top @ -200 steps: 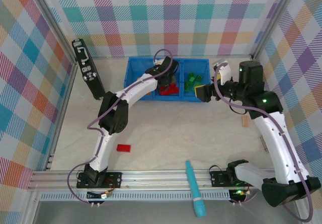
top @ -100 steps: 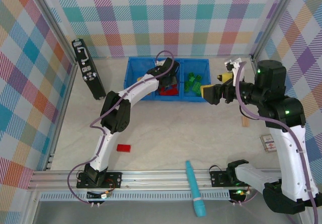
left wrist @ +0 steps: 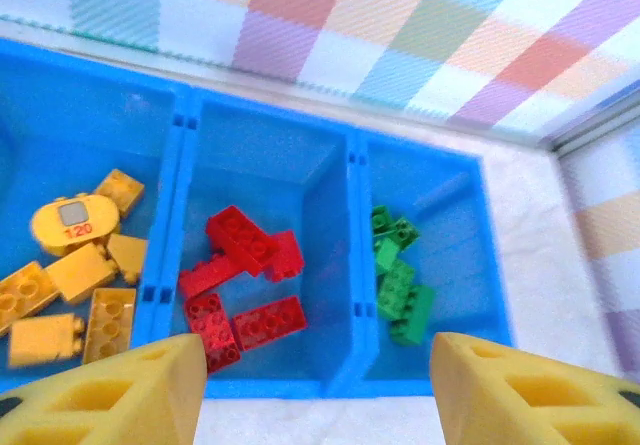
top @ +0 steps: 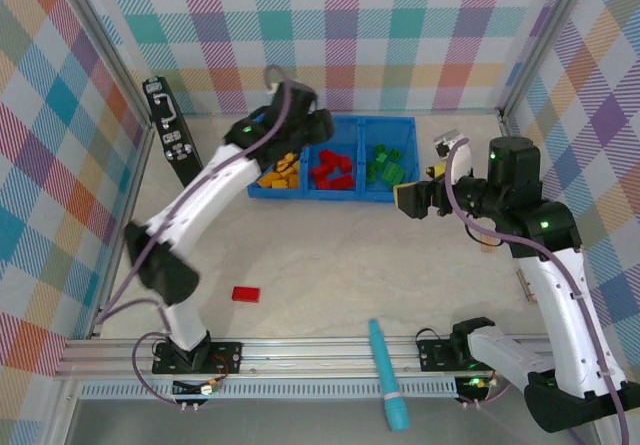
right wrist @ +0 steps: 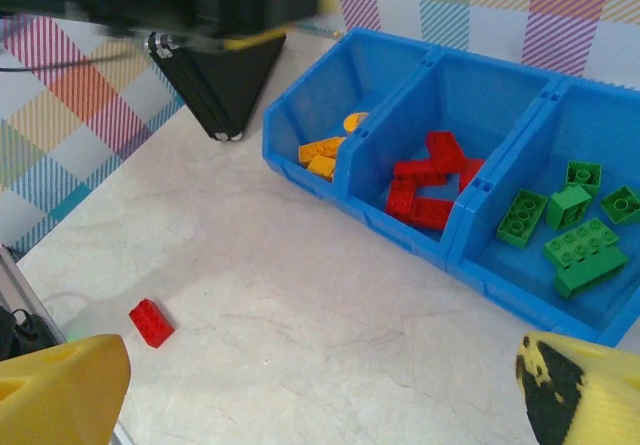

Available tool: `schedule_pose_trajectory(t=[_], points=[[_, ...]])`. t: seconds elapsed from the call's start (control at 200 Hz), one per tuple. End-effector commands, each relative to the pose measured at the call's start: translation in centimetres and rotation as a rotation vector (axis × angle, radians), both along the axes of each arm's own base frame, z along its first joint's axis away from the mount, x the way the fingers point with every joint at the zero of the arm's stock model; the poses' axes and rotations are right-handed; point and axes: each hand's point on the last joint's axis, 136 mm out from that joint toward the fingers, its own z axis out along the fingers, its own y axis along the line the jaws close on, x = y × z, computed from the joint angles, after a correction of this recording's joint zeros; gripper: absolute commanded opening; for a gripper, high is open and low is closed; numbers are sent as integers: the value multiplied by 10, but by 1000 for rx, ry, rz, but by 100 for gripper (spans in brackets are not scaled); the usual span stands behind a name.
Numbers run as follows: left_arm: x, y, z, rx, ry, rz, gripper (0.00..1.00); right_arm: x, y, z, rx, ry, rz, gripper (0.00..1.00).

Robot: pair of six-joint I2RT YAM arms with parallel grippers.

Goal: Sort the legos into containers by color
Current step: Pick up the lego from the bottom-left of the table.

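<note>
**Sorting state, near to far.** Nearest the arm bases, a lone red brick (top: 245, 293) lies flat on the bare table (top: 330, 265), well apart from both grippers and from the tray. It is the one loose piece visible outside a compartment.

Farther in, on the right, the right gripper (right wrist: 320, 370) hovers over the table just before the tray's green end. Its jaws are spread wide and empty, as they were a second ago.

At the far side stands the blue tray (top: 320, 196). It holds orange-yellow bricks (left wrist: 80, 285) on the left, red bricks (left wrist: 245, 255) in the middle and green bricks (left wrist: 400, 275) on the right, with no colours mixed.

The change is here. A second ago the left gripper (left wrist: 315, 365) reached low into the middle compartment, jaws partly open. It now hangs high above the tray, jaws parted and empty. This suggests a red brick has just been dropped off, which would make the lone red brick the likely next pickup.
</note>
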Motion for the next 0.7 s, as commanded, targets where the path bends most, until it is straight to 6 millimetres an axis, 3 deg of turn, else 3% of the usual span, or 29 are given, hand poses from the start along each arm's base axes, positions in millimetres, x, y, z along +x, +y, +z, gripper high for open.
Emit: schedule_pose_trajectory(t=[0.0,0.175,0.285,0.38,0.49,0.695], points=[[-51,49,-45,-28,171,158,61,6,5,10,17,-85,36,99],[-139,122,-102,-231,272,465,66,14,13,-11,35,-18,52,99],[-189,165,-114,-264,270,610,68,18,15,-19,42,5,50,99],[-218,190,-118,-274,276,688,69,22,15,-21,42,14,43,99],[-237,203,-128,-280,308,732,70,24,17,-22,56,22,42,99],[-251,190,-169,-300,446,742,71,24,12,-24,37,10,16,99]])
